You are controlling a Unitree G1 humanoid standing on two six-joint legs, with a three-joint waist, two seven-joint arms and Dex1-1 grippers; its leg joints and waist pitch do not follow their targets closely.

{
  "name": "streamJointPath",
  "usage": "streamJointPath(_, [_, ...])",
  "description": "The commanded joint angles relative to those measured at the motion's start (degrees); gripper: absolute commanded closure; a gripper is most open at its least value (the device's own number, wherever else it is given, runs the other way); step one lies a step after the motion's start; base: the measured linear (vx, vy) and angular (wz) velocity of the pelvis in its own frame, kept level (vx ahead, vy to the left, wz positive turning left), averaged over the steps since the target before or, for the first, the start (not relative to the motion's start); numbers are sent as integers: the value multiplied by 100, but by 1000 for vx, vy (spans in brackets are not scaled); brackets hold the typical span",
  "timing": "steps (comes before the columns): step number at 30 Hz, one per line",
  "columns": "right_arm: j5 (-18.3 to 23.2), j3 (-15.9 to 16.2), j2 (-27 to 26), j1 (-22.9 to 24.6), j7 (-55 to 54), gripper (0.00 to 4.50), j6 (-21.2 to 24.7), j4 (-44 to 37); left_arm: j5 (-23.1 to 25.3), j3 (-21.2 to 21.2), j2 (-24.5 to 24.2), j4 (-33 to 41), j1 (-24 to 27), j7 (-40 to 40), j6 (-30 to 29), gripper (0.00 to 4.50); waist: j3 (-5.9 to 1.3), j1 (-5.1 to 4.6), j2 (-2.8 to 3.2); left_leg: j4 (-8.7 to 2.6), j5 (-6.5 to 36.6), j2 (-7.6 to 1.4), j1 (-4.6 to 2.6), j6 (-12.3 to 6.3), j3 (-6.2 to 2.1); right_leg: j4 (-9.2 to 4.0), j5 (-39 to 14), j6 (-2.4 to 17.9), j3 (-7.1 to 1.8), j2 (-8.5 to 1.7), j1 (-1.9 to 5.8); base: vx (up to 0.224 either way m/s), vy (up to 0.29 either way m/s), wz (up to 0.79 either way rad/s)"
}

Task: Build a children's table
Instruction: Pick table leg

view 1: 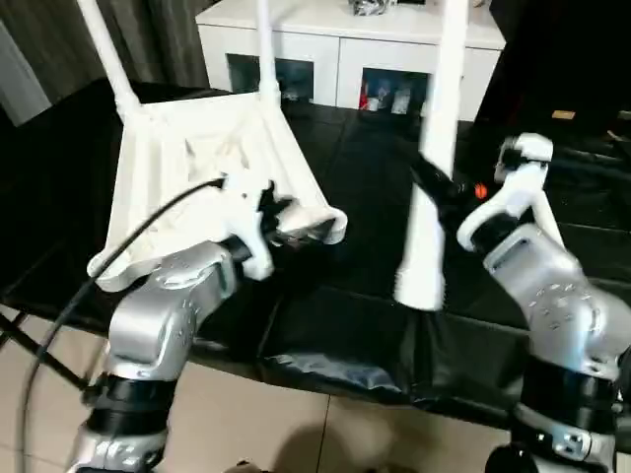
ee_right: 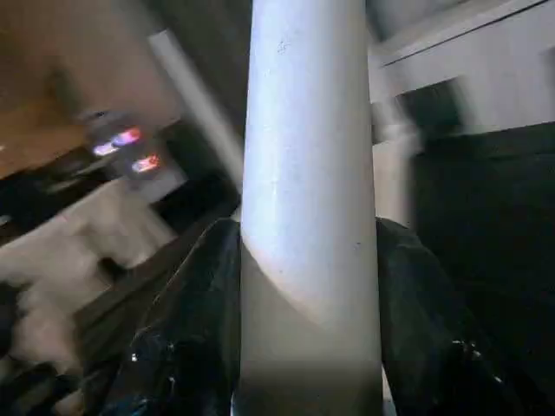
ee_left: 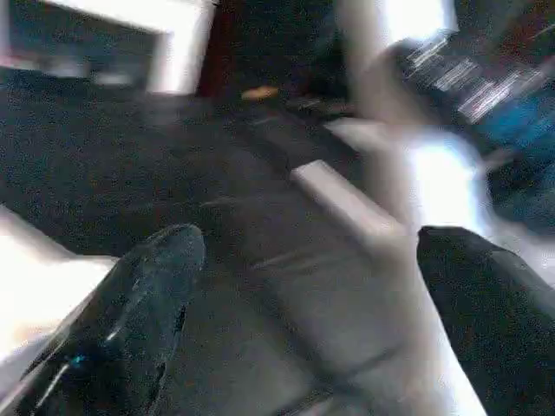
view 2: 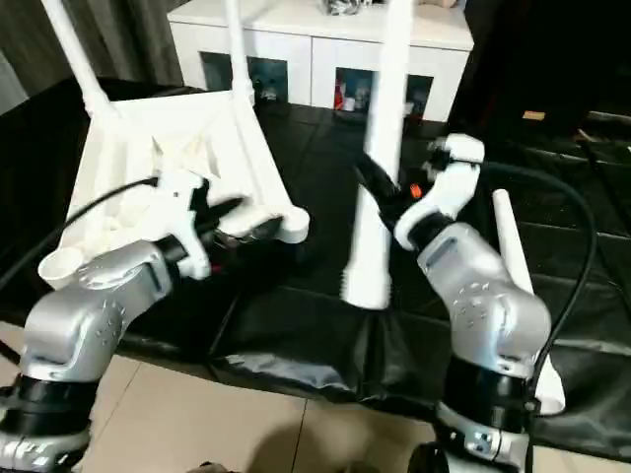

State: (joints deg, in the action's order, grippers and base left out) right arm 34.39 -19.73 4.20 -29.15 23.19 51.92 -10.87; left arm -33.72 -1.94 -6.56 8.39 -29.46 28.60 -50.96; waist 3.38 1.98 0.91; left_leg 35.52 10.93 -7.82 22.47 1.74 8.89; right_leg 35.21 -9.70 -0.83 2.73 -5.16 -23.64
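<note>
Your right gripper (view 2: 380,192) clamps a leg (view 2: 378,158) upright between its jaws, ready for a socket (view 2: 293,228) beside your left gripper (view 2: 237,219), whose jaws stand apart and empty.

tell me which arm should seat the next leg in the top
Right. The right hand already grips an upright leg just beside the upturned top, which has two legs fitted. The left hand is open and empty at the top's near corner socket, better placed to steady it.

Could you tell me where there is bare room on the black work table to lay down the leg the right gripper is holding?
Bare black cover lies between the tabletop and the held leg. Beside the loose leg, room is tighter.
</note>
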Motion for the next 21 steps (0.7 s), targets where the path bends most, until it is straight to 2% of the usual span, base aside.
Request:
streamJointPath(1, [208,0,69,-75,123,280,123,-74,-440,-154,35,118,-99,66,-347,0,-396,34,-92,-479,1154,-359,-49,-69,-93,-438,-1675,1137,-216,-296,254,0,0,0])
streamJointPath(3, [373,31,106,-118,254,280,256,-108,-926,-356,232,8,-294,20,-697,0,-400,41,-103,-472,960,-358,-38,-115,-70,-416,-1486,1169,-209,-283,276,0,0,0])
streamJointPath(8, [631,137,195,-147,397,280,412,-176,-1269,-675,401,-211,-601,-40,-1033,0,-411,57,-94,-455,792,-366,-69,-200,-25,-423,-1306,1207,-215,-272,282,0,0,0])
streamJointPath(9, [646,171,219,-145,422,280,420,-187,-1308,-736,408,-249,-644,-58,-1062,0,-409,63,-75,-461,785,-370,-72,-196,-30,-423,-1300,1207,-214,-270,283,0,0,0])
streamJointPath(10, [581,337,350,-95,532,280,379,-253,-1429,-958,404,-412,-776,-198,-1035,0,-407,64,-90,-459,797,-370,-68,-189,-27,-427,-1298,1190,-216,-267,292,0,0,0])
streamJointPath(11, [507,447,435,-58,596,280,347,-293,-1468,-1070,393,-493,-845,-278,-999,0,-404,72,-68,-456,840,-364,-81,-165,-22,-436,-1306,1177,-217,-256,286,0,0,0])
streamJointPath(12, [389,606,555,3,694,280,288,-355,-1492,-1142,360,-541,-908,-295,-937,0,-404,75,-82,-458,856,-369,-80,-151,-24,-442,-1310,1166,-222,-265,298,0,0,0])
streamJointPath(13, [374,630,573,11,706,280,279,-363,-1500,-1152,352,-545,-917,-298,-934,0,-400,88,-90,-465,853,-371,-74,-134,-23,-446,-1343,1105,-227,-266,306,0,0,0])
streamJointPath(14, [240,870,732,105,853,280,189,-458,-1518,-1235,299,-629,-1024,-382,-919,0,-401,105,-91,-464,835,-374,-71,-118,-27,-444,-1379,1058,-227,-276,308,0,0,0])
streamJointPath(15, [196,970,796,147,922,280,155,-502,-1534,-1281,285,-677,-1083,-458,-952,0,-403,115,-90,-460,844,-378,-86,-117,-21,-449,-1389,1038,-231,-272,299,0,0,0])
streamJointPath(16, [117,1173,864,216,1000,280,122,-602,-1493,-1261,239,-777,-1166,-464,-973,0,-395,139,-56,-469,862,-382,-82,-97,-29,-448,-1412,1013,-234,-275,292,0,0,0])
streamJointPath(20, [60,1435,1003,268,1071,280,69,-696,-1466,-1215,235,-828,-1238,-411,-1020,0,-401,164,-64,-471,890,-393,-95,-66,-35,-444,-1386,1064,-233,-283,287,0,0,0])
streamJointPath(21, [60,1435,1003,268,1071,280,69,-696,-1466,-1215,235,-828,-1238,-411,-1020,19,-399,163,-69,-472,904,-395,-95,-61,-35,-440,-1388,1074,-234,-281,290,0,0,0])
